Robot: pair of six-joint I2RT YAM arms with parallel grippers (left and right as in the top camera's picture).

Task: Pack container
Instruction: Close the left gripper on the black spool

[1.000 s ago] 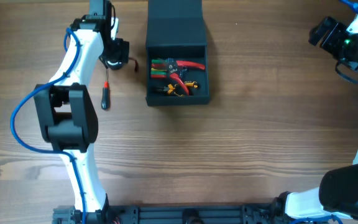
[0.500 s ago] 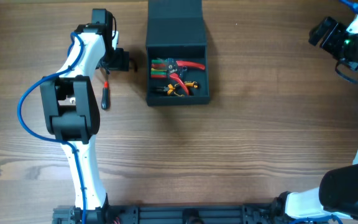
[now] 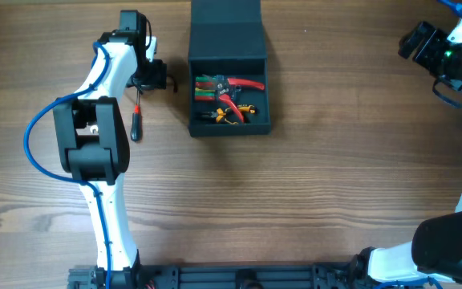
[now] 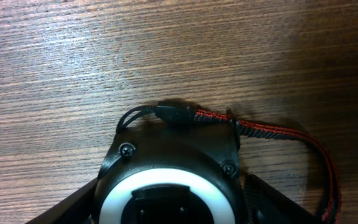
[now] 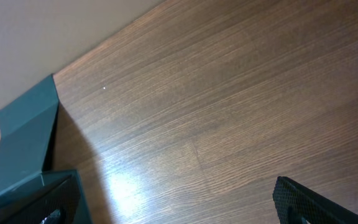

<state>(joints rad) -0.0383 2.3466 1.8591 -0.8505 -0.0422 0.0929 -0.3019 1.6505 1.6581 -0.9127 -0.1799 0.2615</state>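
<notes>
The dark teal-grey container (image 3: 229, 124) stands open at the table's top centre, its flap lid (image 3: 225, 28) folded back. Inside lie red-handled pliers (image 3: 243, 83) and green and yellow tools. My left gripper (image 3: 147, 76) is down on a round black device with a white ring (image 4: 169, 186) and a red-black strap (image 4: 278, 130), left of the container. Its fingers (image 4: 67, 205) are still closing on either side of the device. My right gripper (image 3: 418, 42) is open and empty at the far right above the table; in its wrist view (image 5: 179, 214) only wood lies between the fingers.
A red-and-black screwdriver (image 3: 135, 120) lies on the table just below the left gripper. The container's lid also shows in the right wrist view (image 5: 23, 130). The blue cable of the left arm (image 3: 34, 144) loops out to the left.
A second ago the left gripper stood a little off the round device, which showed from above. It has since shifted onto it and covers it. The right arm has not moved.
</notes>
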